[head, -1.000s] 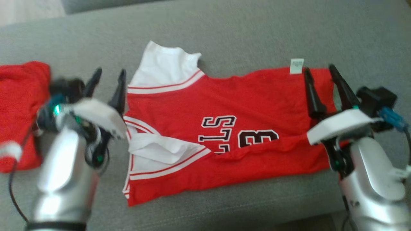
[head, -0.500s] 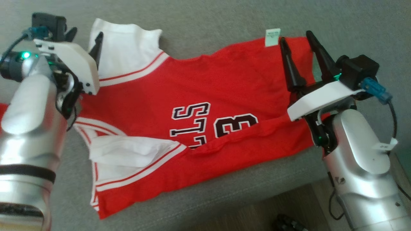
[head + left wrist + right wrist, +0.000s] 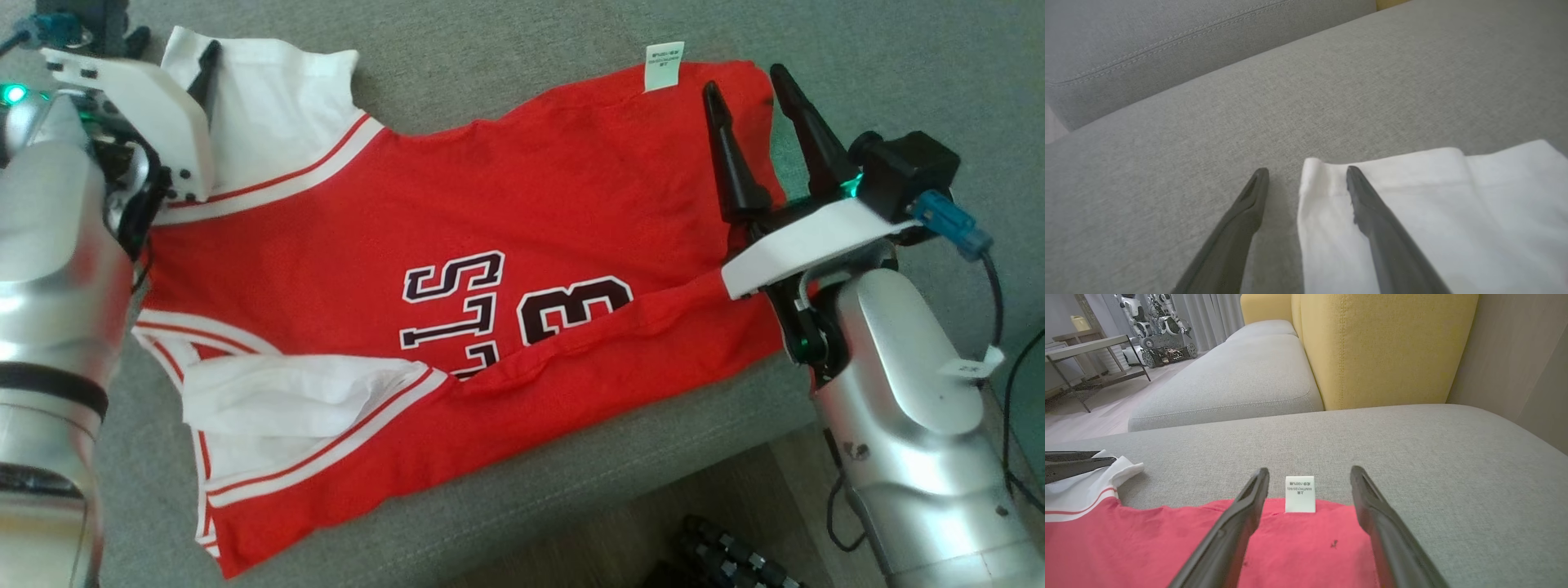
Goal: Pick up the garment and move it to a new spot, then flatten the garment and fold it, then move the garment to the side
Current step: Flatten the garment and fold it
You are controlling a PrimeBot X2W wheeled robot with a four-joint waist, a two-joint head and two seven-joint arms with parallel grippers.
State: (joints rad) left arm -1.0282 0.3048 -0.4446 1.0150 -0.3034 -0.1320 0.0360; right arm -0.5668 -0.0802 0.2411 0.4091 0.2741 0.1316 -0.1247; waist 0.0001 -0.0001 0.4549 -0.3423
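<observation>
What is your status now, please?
Left hand open, at white sleeve corner. Right hand open, at edge by label. Jersey spread on sofa, unheld. No obstacle seen.

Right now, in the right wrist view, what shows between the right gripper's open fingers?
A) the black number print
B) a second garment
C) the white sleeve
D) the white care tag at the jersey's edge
D: the white care tag on the edge of the red jersey sits in the gap of the open right gripper, with one finger on either side of it.
</observation>
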